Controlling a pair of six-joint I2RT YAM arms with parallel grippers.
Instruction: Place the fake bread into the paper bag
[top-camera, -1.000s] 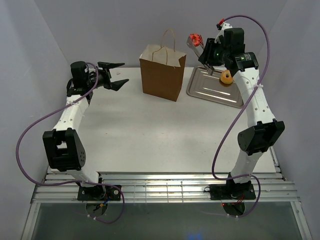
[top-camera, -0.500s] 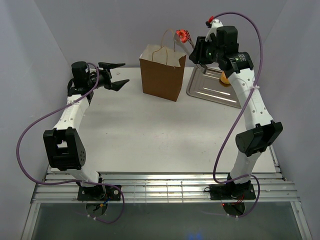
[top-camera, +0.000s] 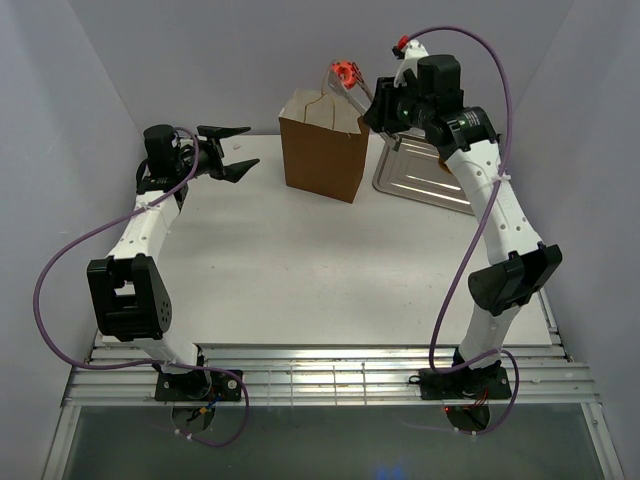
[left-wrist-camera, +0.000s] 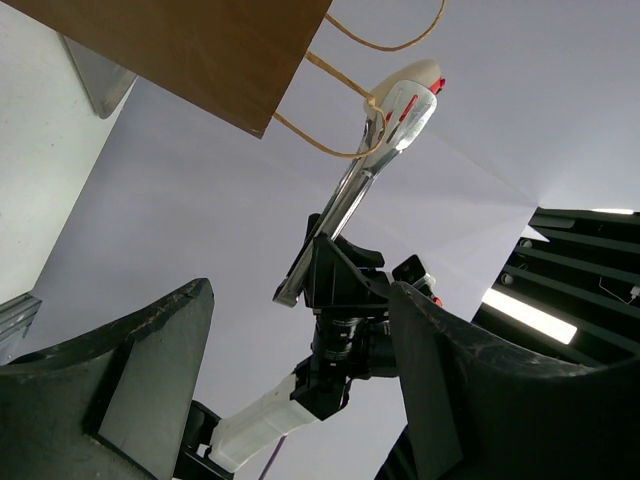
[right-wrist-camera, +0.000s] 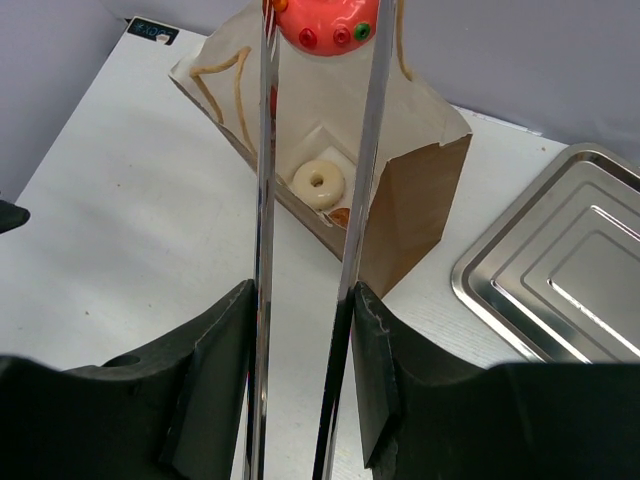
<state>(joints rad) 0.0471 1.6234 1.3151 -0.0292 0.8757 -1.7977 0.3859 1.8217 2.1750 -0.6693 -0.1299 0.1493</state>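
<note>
Standing at the arm bases and reading outward across the table (top-camera: 300, 260), note first the left gripper (top-camera: 235, 147) at 10 o'clock: its fingers are spread wide, nothing is between them, and it sits well apart from the load. The right arm is the working arm and the nearer one. The right gripper (right-wrist-camera: 303, 300) has its fingers pressed inward on the two steel arms of the tongs (right-wrist-camera: 262, 200), squeezing them together. The long axis of the tongs runs from that gripper toward 10 o'clock in the top view. At their tips, the tongs pinch the red-topped tart (right-wrist-camera: 322, 22) and hold it in the air. The paper bag (top-camera: 325, 155) stands upright at 12 o'clock with its mouth open, directly under the tongs. Inside it, on the floor of the bag, lie a pale ring (right-wrist-camera: 319, 184) and, just beside that, part of an orange piece (right-wrist-camera: 341, 216). The tart appears to hang over the far side of the mouth, near the handles. Judgement: check that it clears the far rim before the tongs are relaxed. The tray (right-wrist-camera: 560, 290) lies flat at 2 o'clock, beside the bag.
</note>
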